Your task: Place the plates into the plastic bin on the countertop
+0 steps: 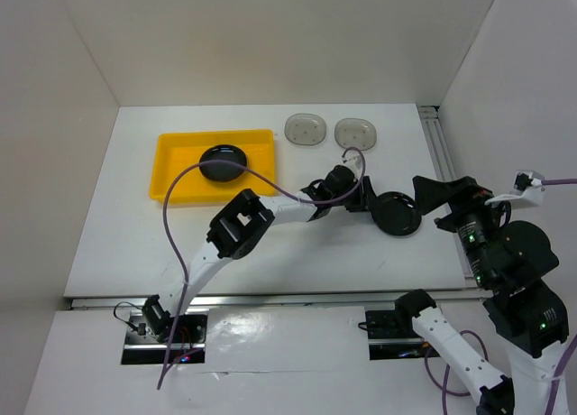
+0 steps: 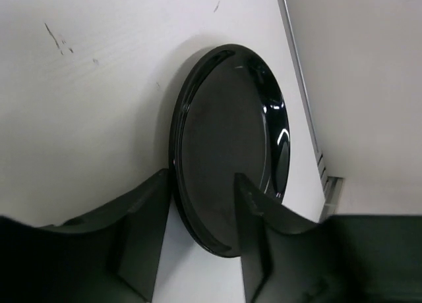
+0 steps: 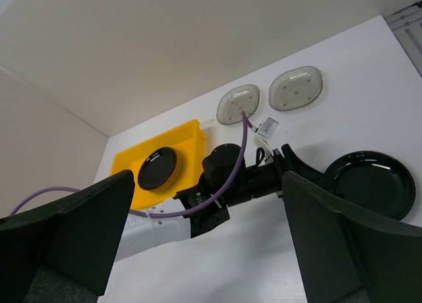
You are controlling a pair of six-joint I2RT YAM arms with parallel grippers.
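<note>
Since the glossy round black plate on the white table right of the yellow plastic bin looks stiff but slippery, pinch its rim, which your left tool straddles with jaws apart

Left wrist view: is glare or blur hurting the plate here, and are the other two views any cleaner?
Left wrist: black plate sharp, only small white glints on its rim, a soft shadow beside it; left fingers dark and slightly soft. Right wrist: right fingers blurred in the foreground, countertop beyond in focus. Top external: even light, glare patches on the glossy near ledge.
</note>
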